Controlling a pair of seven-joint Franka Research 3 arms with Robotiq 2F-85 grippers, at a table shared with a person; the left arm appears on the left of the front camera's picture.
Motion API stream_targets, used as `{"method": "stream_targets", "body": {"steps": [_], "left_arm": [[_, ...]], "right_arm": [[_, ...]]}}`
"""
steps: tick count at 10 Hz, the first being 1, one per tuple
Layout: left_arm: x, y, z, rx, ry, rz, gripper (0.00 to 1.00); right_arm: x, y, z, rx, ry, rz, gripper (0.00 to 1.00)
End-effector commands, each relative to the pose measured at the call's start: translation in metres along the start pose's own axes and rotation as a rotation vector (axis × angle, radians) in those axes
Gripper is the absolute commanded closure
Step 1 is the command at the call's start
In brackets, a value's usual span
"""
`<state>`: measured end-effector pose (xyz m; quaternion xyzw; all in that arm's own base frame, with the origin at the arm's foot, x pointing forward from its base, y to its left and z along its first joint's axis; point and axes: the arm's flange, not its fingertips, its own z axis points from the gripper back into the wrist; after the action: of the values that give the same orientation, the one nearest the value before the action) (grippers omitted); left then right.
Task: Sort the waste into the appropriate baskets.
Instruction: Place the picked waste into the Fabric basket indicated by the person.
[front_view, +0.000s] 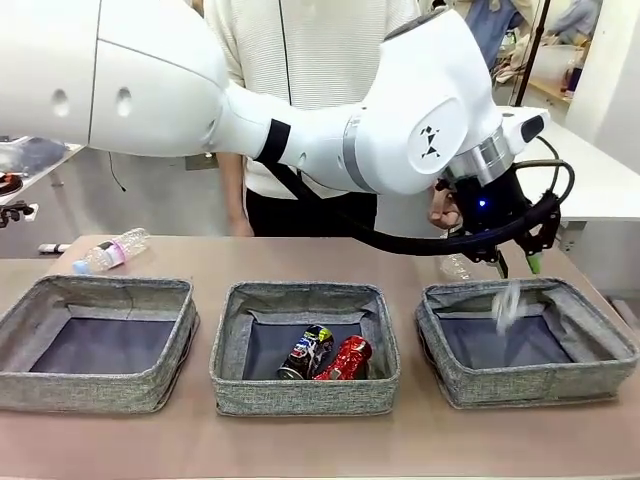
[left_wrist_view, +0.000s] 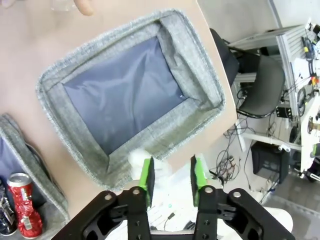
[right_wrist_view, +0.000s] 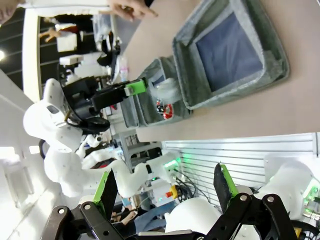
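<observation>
Over the right basket (front_view: 530, 385): left claw (front_view: 515, 262) hangs, fingers parted, gripping nothing. Paper wad (front_view: 508, 305), blurred, is just below it, above the basket floor. Middle basket (front_view: 300, 398) holds dark can (front_view: 306, 352) and red can (front_view: 347, 357). Bottle (front_view: 112, 250) lies on table (front_view: 300, 440), far left. Right claw (right_wrist_view: 167, 185) spread, empty.

White arm (front_view: 400, 130), black end effector (left_wrist_view: 171, 176), green pads (left_wrist_view: 147, 175)

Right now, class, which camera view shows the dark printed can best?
The front view: the dark printed can lies plain in the middle basket beside the crushed red can. The left wrist view cuts the can off at its bottom-left edge. The right wrist view shows it as a tiny far-off speck.
</observation>
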<state>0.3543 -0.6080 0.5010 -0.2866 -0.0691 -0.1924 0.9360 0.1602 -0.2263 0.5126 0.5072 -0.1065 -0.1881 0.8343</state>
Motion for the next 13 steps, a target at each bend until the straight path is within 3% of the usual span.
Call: {"method": "stream_targets", "body": {"steps": [1,7,8,9,11,13], "left_arm": [[-0.006,-0.004,0.004,0.022,-0.036,0.02,0.0],[-0.008,-0.003,0.018,0.013,-0.023,0.019,0.0],[-0.006,0.006,0.038,0.02,0.086,-0.024,0.0],[-0.007,0.034,0.082,0.003,0.134,-0.019,0.0],[-0.028,0.107,0.174,-0.033,0.073,0.084,0.0],[-0.077,0.198,0.259,-0.157,0.039,0.244,0.0]], "right_arm": [[0.001,0.0,0.002,0.01,-0.011,0.025,0.0],[0.0,0.0,0.0,0.0,0.0,0.0,0.0],[0.001,0.001,-0.007,-0.046,0.051,0.022,0.0],[0.009,0.006,-0.024,-0.048,0.129,0.053,0.0],[0.039,0.026,-0.067,-0.037,0.253,0.086,0.0],[0.066,0.066,-0.129,0.032,0.427,0.147,0.0]]}}
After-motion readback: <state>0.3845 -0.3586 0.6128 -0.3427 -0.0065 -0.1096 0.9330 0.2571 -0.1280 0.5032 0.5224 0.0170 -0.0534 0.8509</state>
